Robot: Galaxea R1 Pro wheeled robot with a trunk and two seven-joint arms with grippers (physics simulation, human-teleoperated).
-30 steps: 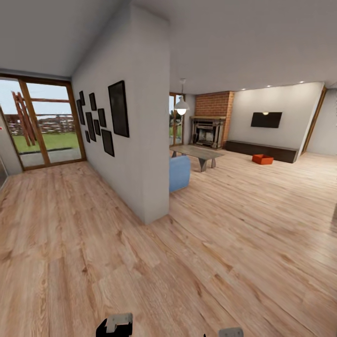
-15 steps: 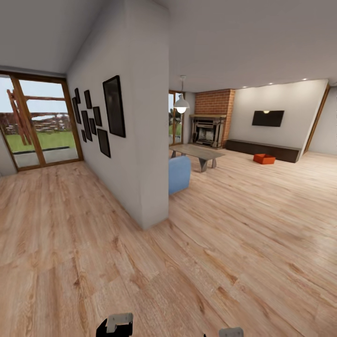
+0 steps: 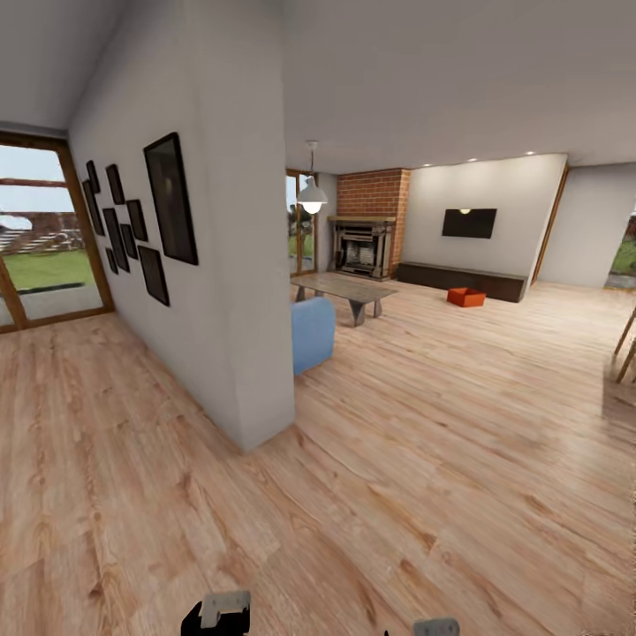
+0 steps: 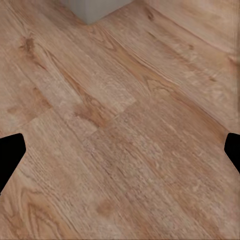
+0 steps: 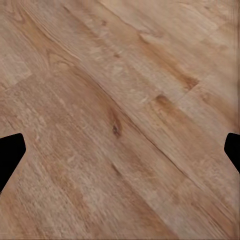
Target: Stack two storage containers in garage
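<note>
Far off, one orange-red rectangular open-top storage container [image 3: 465,297] sat on the light wood plank floor [image 3: 424,459] of the living room, just in front of the long dark low cabinet [image 3: 459,281] that ran along the white back wall. Whether it was a single box or two set together could not be resolved at that range. A black wall TV [image 3: 469,223] hung above the cabinet, and a red brick fireplace [image 3: 369,223] stood to its left. Nearer the camera stood a grey low table [image 3: 344,291], then a blue upholstered seat [image 3: 311,332] partly hidden by the end of a white partition wall [image 3: 237,265]. Black picture frames [image 3: 141,216] hung on that wall's left face.

The left gripper [image 4: 120,150] showed its two dark fingertips [image 4: 9,155] wide apart over bare planks, empty. The right gripper [image 5: 120,150] was likewise spread, with nothing between its fingertips [image 5: 9,152].
</note>
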